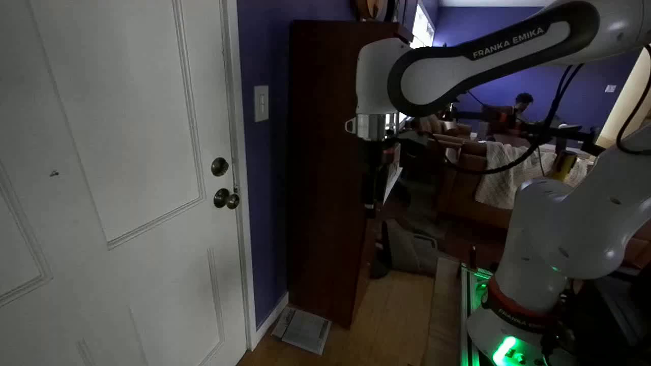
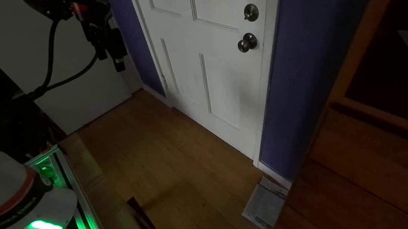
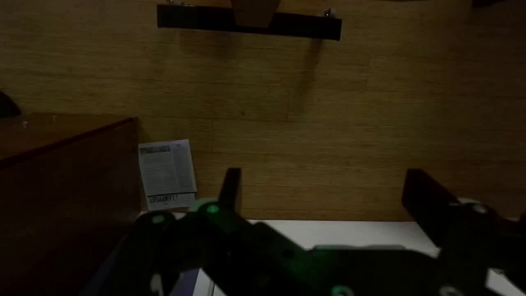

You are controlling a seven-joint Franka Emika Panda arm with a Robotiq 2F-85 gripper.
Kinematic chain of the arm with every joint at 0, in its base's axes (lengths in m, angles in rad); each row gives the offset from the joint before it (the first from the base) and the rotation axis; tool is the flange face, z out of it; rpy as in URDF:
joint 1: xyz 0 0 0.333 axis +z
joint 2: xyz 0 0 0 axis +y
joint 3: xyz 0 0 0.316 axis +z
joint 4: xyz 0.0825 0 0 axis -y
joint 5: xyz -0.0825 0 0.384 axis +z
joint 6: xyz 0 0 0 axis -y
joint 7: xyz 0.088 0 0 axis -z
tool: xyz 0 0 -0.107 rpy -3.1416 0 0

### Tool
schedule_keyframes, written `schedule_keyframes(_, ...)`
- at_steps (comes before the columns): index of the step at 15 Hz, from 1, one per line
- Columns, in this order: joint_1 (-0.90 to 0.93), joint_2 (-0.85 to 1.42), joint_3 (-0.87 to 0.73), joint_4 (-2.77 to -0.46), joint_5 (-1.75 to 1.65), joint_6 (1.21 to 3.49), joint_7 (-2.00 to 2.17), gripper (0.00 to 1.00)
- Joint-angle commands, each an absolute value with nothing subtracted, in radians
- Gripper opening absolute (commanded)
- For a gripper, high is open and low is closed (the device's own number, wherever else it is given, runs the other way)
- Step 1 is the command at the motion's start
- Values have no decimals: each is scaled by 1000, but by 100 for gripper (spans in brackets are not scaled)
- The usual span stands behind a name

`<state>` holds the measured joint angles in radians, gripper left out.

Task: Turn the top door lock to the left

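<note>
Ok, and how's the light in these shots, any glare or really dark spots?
The robot base glares green in both exterior views; a window is washed out in an exterior view; in the wrist view, the end effector is near-black and looks soft; in both exterior views the top door lock stands out dark against the white door.

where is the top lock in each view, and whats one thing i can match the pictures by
In an exterior view: the top lock is left of centre, near mid-height, above the knob.
In an exterior view: the top lock is near the top, right of centre, above the knob.
In the wrist view: not visible.
Shared landmark: the newspaper, low in both exterior views, left of centre in the wrist view.
</note>
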<state>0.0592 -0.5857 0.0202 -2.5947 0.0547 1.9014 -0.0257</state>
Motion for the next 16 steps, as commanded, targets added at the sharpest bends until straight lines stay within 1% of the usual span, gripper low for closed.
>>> schedule_keyframes(1, 57, -585, 23, -2593, 56, 1900, -27, 100)
schedule_keyframes(6, 57, -585, 23, -2593, 56, 1900, -27, 100)
schedule_keyframes(7, 49, -562, 18, -2577, 63, 1929, -15, 100)
schedule_keyframes(13, 47, -368, -65, -2441, 167, 2118, -72, 100)
schedule_keyframes(16, 50, -227, -123, -2319, 277, 2142, -146, 100)
